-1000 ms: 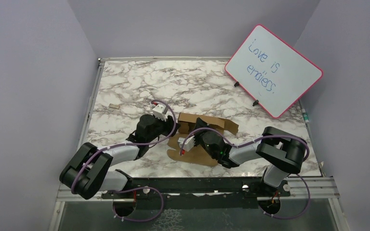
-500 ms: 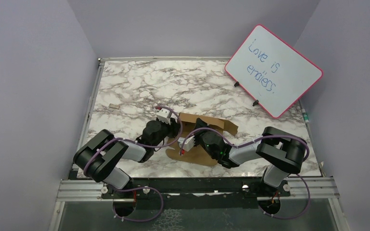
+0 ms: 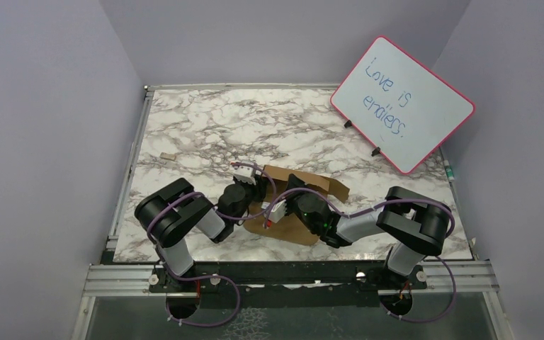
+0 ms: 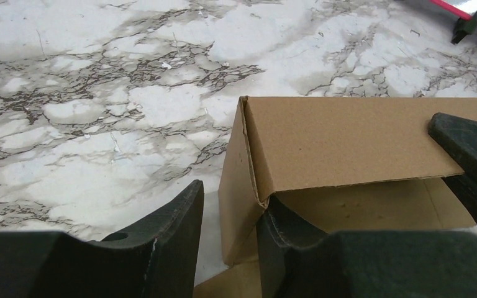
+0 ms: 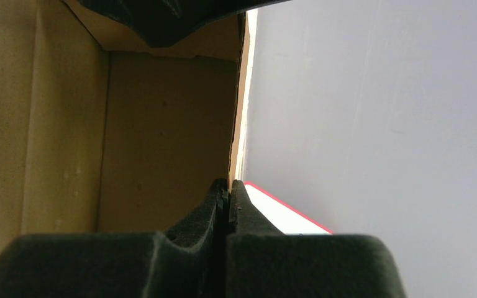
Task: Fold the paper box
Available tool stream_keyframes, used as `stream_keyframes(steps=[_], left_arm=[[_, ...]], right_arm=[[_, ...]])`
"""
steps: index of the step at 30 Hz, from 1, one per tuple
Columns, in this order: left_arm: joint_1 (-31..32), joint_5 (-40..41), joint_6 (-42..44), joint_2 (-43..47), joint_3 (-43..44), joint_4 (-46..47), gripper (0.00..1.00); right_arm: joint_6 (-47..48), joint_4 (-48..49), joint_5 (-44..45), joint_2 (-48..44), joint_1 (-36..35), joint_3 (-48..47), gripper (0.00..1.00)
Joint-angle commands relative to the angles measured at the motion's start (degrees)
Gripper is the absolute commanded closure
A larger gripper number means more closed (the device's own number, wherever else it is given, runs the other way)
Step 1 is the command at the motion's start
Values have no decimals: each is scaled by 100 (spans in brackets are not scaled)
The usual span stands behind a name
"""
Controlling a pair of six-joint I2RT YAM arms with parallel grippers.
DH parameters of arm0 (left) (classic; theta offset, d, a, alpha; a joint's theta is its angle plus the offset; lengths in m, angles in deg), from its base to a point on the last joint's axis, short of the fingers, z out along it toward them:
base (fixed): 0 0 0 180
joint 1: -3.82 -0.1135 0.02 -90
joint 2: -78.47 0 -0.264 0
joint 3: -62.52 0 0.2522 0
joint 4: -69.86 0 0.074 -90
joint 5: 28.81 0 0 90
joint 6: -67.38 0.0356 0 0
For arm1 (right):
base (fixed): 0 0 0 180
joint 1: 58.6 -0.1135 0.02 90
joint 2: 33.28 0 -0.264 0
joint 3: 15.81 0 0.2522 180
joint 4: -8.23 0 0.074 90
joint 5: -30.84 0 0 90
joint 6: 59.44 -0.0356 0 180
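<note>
The paper box (image 3: 304,190) is brown cardboard, partly folded, lying at the middle of the marble table (image 3: 205,120) with flat flaps spread toward the near side. In the left wrist view its upright end wall (image 4: 239,186) stands between my fingers. My left gripper (image 4: 233,198) is open astride that wall: one finger (image 4: 286,239) is inside the box against the corner, the other finger (image 4: 168,236) is outside with a gap. My right gripper (image 5: 228,183) is shut on the thin edge of a box wall (image 5: 161,136). From above, my left gripper is at the box's left end, the right one at its middle.
A pink-framed whiteboard (image 3: 402,104) with handwriting leans at the back right; its corner (image 5: 279,217) shows in the right wrist view. A tiny tan scrap (image 3: 168,156) lies at the left of the table. Metal rails run along the table's left and near edges.
My left arm has swung right and brought its gripper over the box's left end wall, its jaws narrowing. The right arm and the box have stayed put.
</note>
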Motion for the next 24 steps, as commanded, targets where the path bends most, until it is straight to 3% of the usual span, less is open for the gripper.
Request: stream_keyframes(steps=[1, 11, 24], left_arm=[[123, 1072, -12, -347, 109, 849, 64], [299, 1539, 21, -876, 255, 1541, 52], [496, 3007, -159, -896, 298, 1251, 59]], right_arm=[[-116, -141, -90, 47, -104, 63, 99], [-205, -189, -72, 42, -110, 72, 99], [-249, -184, -44, 73, -112, 72, 99]])
